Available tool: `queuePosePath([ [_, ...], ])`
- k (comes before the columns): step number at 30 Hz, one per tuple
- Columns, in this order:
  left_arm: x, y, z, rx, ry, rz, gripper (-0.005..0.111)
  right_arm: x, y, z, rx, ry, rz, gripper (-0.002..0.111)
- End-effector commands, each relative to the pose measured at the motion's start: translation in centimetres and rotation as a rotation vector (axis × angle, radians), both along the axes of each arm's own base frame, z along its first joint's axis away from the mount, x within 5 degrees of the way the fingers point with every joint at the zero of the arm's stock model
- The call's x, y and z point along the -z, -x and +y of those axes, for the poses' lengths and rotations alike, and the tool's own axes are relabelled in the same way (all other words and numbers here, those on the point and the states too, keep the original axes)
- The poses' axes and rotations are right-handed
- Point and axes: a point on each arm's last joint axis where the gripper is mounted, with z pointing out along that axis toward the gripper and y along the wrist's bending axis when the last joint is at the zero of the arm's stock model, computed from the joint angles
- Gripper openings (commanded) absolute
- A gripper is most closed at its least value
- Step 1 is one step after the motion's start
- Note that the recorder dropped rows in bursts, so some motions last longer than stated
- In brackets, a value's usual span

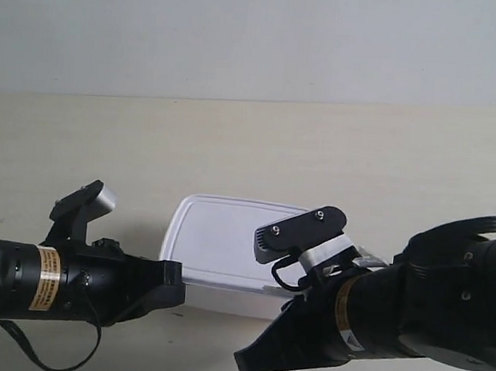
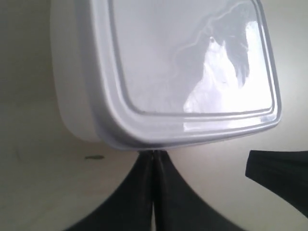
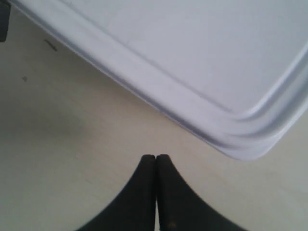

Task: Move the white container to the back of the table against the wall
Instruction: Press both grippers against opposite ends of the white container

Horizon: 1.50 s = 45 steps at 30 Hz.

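Plain, smooth, pale grey-white wall point(image 1: 260, 32) across the whole upper part of the exterior view, bare and evenly lit. Below it, wide pale cream table point(image 1: 234, 150) with faint wood grain. Runs from the left edge of the view to the right and meets the wall at its back edge along a straight, slightly slanting line. Soft, diffuse light throughout, with only gentle shading on the surface. In the wrist views, the same cream surface up close, marked by a few tiny dark specks point(image 3: 24, 78).

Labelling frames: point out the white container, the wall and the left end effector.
white container point(image 1: 214, 239), exterior view, lid centre.
wall point(image 1: 260, 32), exterior view, bare middle.
left end effector point(image 2: 153, 156), left wrist view, between fingertips.
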Motion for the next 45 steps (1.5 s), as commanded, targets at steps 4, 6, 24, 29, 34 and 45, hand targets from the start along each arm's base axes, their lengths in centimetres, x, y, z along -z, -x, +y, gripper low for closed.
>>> queuePosePath([
  [4, 0.1, -1.3, -0.4, -0.017, -0.037, -0.007, 0.0, 0.3, -0.8, 0.2, -0.029, 0.093, -0.022, 0.0],
  [6, 0.0, -1.6, -0.5, -0.018, -0.037, -0.012, 0.0, 0.2, -1.1, 0.2, -0.027, 0.11, -0.039, 0.0],
  [24, 0.0, -3.7, -1.2, -0.03, -0.059, -0.033, 0.0, 1.1, -3.1, 0.6, -0.038, 0.225, -0.166, 0.0],
  [29, -0.2, -4.0, -1.3, -0.035, -0.06, -0.04, 0.0, 1.0, -4.0, 1.1, -0.033, 0.249, -0.195, 0.0],
  [34, -0.4, -4.6, -1.2, -0.056, -0.096, -0.042, 0.0, 1.0, -4.7, 1.5, -0.016, 0.269, -0.21, 0.0],
  [45, -0.7, -5.7, -0.7, -0.089, -0.196, -0.047, 0.0, 1.0, -6.0, 1.7, 0.055, 0.308, -0.282, 0.0],
])
